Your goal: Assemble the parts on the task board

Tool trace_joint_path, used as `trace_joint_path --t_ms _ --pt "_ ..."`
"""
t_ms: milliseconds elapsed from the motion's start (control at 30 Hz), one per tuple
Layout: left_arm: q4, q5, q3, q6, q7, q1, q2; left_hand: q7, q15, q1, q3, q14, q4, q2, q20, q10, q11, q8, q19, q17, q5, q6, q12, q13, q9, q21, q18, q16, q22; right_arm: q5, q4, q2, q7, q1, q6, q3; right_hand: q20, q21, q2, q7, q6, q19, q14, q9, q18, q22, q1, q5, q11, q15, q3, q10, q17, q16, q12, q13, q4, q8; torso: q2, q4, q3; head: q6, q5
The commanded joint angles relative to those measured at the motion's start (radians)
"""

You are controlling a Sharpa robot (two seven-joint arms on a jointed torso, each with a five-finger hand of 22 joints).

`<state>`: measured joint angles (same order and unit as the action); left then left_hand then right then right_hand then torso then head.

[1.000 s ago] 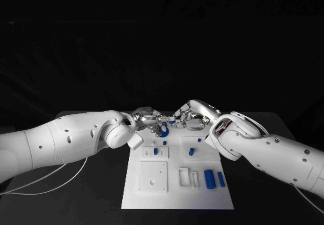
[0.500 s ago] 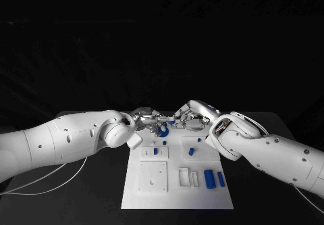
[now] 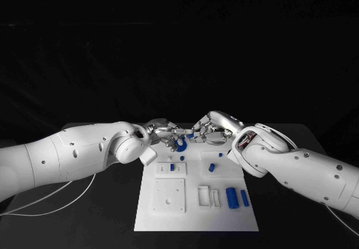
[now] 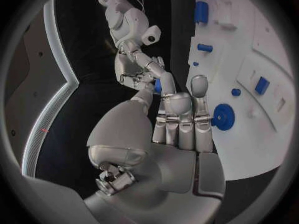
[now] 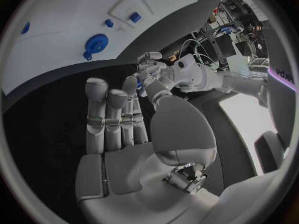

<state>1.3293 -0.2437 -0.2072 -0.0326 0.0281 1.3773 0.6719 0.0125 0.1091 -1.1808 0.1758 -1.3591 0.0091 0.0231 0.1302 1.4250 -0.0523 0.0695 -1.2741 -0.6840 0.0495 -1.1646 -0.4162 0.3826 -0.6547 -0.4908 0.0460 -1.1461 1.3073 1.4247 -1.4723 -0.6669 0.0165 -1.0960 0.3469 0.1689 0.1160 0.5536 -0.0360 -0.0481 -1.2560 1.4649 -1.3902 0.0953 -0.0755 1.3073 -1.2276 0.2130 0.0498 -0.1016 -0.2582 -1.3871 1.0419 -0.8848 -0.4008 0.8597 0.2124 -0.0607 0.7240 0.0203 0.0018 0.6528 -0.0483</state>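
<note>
At the far edge of the board (image 3: pixel 196 207) my two hands meet, left hand (image 3: pixel 162 134) and right hand (image 3: pixel 207 132) nearly fingertip to fingertip, above the round part (image 3: pixel 180 144).

Left hand: fingers bent and close together in its wrist view, a small blue piece (image 4: pixel 158 86) showing at the tips, between them and the right hand's fingertips. I judge this a hand-over or a shared hold, done off the board so the piece can be turned before seating. Which hand bears it I cannot tell.

Right hand (image 5: pixel 134 134): fingers bent side by side, thumb reaching forward to the blue piece by the index fingertip; whether the tips pinch the piece is hidden.

Round part sits on the board just below the hands, likely the seat or mate for the held piece, which would explain working directly over it.

Nearer me than the round part: a square part (image 3: pixel 171 167) in its raised frame, a short peg (image 3: pixel 211 167), a tiny stud (image 3: pixel 220 153), and two bars (image 3: pixel 236 198) lying side by side by the board's right edge. These lie apart from the hands, untouched, waiting their turn.

Task looks early, most parts unseated.
</note>
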Motion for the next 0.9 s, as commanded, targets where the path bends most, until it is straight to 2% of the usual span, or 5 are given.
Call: trace_joint_path --t_ms 33,400,433,667,900 --pt "-0.002 0.01 0.002 0.018 0.007 0.003 0.002 0.001 -0.001 0.004 -0.004 0.007 -0.005 -0.012 -0.004 -0.008 -0.001 0.004 0.001 0.0 0.002 -0.009 -0.004 0.001 0.0 0.003 -0.005 -0.005 0.019 0.004 0.004 -0.002 0.004 0.002 -0.022 -0.001 0.007 0.004 0.009 0.025 -0.033 0.045 -0.009 0.117 0.013 0.065 -0.005 0.007 0.003 0.0 0.005 -0.002 0.001 -0.004 0.004 0.001 -0.002 -0.003 0.0 -0.0001 -0.0002 0.0 0.001" --pt "-0.004 -0.017 0.002 0.034 -0.004 0.003 0.003 0.007 -0.004 0.019 -0.021 0.015 0.016 -0.071 -0.006 -0.011 0.002 0.001 0.007 0.007 0.047 -0.013 -0.006 0.001 0.015 0.005 -0.006 -0.006 0.02 0.001 0.004 -0.002 0.003 0.002 -0.023 -0.001 0.007 0.004 0.009 0.025 -0.033 0.045 -0.009 0.117 0.012 0.066 -0.004 0.007 0.003 0.0 0.006 -0.003 0.003 -0.005 0.004 0.001 -0.003 -0.003 0.0 -0.0001 0.0004 0.002 -0.001" --pt "-0.004 -0.018 0.002 0.035 -0.004 0.003 0.003 0.008 -0.005 0.022 -0.069 0.017 0.015 -0.068 -0.006 -0.012 0.002 0.002 0.008 0.006 0.153 -0.014 -0.006 0.001 0.016 0.005 -0.006 -0.007 0.02 0.001 0.004 -0.002 0.002 0.002 -0.023 -0.001 0.007 0.004 0.009 0.025 -0.033 0.045 -0.009 0.117 0.012 0.066 -0.004 0.007 0.003 0.0 0.006 -0.003 0.003 -0.005 0.004 0.001 -0.003 -0.003 0.001 -0.0001 0.0003 0.002 -0.001" --pt "-0.005 -0.025 0.002 0.04 -0.006 0.003 0.002 0.008 -0.006 -0.039 -0.255 0.022 -0.019 0.011 -0.009 -0.019 0.002 0.0 0.011 0.016 0.176 -0.012 -0.012 0.0 0.037 0.003 -0.004 -0.013 0.019 0.0 0.004 -0.002 0.002 0.002 -0.024 -0.001 0.007 0.004 0.009 0.025 -0.033 0.045 -0.009 0.117 0.012 0.066 -0.004 0.007 0.003 0.0 0.006 -0.003 0.003 -0.005 0.004 0.001 -0.003 -0.003 0.0 0.0004 0.0001 0.003 -0.001" --pt "-0.006 -0.029 0.002 0.04 -0.007 0.003 0.002 0.009 -0.006 -0.048 -0.257 0.024 -0.028 0.012 -0.009 -0.021 0.003 -0.001 0.012 0.019 0.192 -0.009 -0.011 -0.001 0.049 0.003 -0.005 -0.013 0.02 -0.001 0.003 -0.002 0.001 0.002 -0.024 -0.001 0.007 0.005 0.01 0.025 -0.032 0.045 -0.01 0.116 0.012 0.065 -0.003 0.008 0.003 0.0 0.007 -0.004 0.004 -0.004 0.006 0.002 -0.003 -0.003 0.0 0.0003 0.0 0.003 -0.001"
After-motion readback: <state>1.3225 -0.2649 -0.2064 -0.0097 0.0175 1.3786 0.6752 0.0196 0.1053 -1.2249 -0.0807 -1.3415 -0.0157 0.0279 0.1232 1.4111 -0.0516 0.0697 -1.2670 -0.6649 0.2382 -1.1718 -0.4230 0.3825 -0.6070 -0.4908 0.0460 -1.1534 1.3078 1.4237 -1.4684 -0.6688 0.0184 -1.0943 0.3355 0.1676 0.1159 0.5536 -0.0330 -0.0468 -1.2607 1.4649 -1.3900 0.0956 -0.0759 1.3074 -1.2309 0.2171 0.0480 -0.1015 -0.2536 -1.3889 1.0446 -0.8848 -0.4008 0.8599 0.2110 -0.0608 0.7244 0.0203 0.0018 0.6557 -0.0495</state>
